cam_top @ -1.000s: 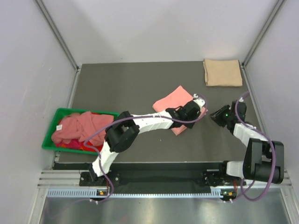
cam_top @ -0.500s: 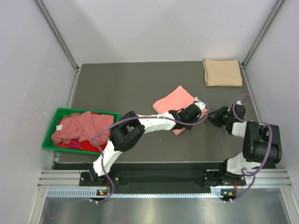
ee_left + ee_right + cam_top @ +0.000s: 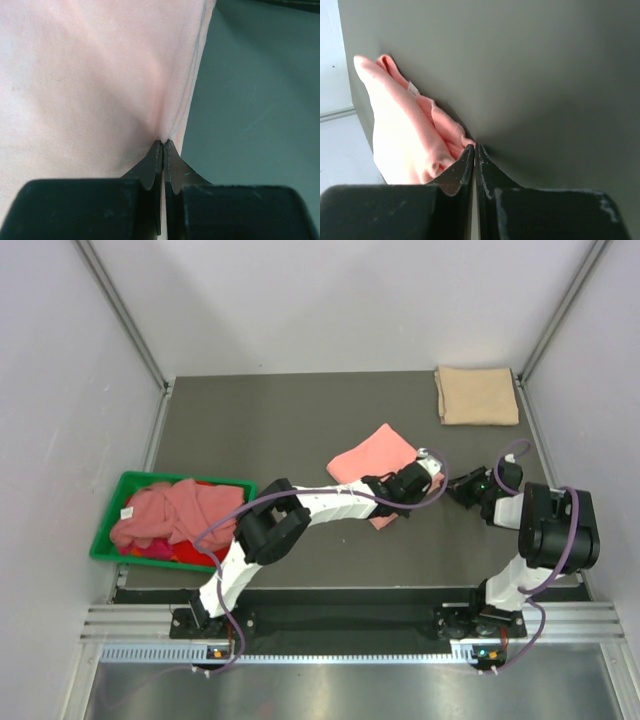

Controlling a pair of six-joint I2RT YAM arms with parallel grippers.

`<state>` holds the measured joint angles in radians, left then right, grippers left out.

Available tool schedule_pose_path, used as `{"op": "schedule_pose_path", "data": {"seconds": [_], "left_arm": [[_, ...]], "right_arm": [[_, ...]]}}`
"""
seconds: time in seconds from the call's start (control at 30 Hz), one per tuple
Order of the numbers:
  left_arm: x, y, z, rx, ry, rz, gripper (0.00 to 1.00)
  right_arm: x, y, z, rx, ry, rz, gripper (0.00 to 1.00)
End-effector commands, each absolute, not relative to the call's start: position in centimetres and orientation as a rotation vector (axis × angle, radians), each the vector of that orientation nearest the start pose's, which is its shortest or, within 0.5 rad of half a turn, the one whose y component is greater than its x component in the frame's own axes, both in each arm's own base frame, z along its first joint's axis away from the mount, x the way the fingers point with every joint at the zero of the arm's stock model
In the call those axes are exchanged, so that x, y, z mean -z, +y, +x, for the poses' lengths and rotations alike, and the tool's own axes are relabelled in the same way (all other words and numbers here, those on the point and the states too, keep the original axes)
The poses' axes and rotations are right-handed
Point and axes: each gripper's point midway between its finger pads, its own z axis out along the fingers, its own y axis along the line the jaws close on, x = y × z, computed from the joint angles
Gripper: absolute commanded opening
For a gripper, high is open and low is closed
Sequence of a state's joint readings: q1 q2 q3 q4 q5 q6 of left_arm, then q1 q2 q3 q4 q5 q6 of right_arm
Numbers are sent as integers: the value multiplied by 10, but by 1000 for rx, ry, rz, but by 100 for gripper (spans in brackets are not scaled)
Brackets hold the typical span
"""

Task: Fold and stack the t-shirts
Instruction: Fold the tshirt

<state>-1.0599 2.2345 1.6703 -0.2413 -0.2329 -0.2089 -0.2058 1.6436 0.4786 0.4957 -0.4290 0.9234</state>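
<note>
A folded salmon-pink t-shirt [image 3: 372, 454] lies on the dark table near the middle. My left gripper [image 3: 434, 478] is at the middle of its near right edge. In the left wrist view the jaws [image 3: 163, 143] are shut on the shirt's [image 3: 85, 85] edge, and the cloth puckers at the tips. My right gripper [image 3: 453, 487] meets the shirt's right corner from the right. Its jaws [image 3: 474, 146] are shut, with the tip of the pink cloth's [image 3: 405, 135] fold caught at them. A folded tan t-shirt [image 3: 477, 395] lies at the back right. More pink and red t-shirts [image 3: 165, 512] are heaped in the bin.
A green plastic bin [image 3: 108, 530] stands at the table's left edge. Grey walls close in the table on the left, back and right. The left arm [image 3: 320, 505] stretches across the near middle of the table.
Both grippers have gone from open to shut at the pink shirt, the left on its near right edge, the right at its right corner. The right arm has drawn in closer to the shirt, its elbow now raised.
</note>
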Motion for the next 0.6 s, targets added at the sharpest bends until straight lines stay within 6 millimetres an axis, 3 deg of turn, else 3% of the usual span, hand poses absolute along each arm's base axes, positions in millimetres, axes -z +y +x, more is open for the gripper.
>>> {"op": "schedule_pose_path", "data": {"seconds": [0.0,0.3,0.57], "left_arm": [[-68,-482,305,364,2143,869,0],[-79,-481,299,370,2124,874,0],[-74,-485,301,368,2128,883,0]], "right_arm": [[-15,18,375,-794,2060,1019,0],[-16,13,390,-775,2056,994,0],[-19,12,400,-770,2077,949,0]]}}
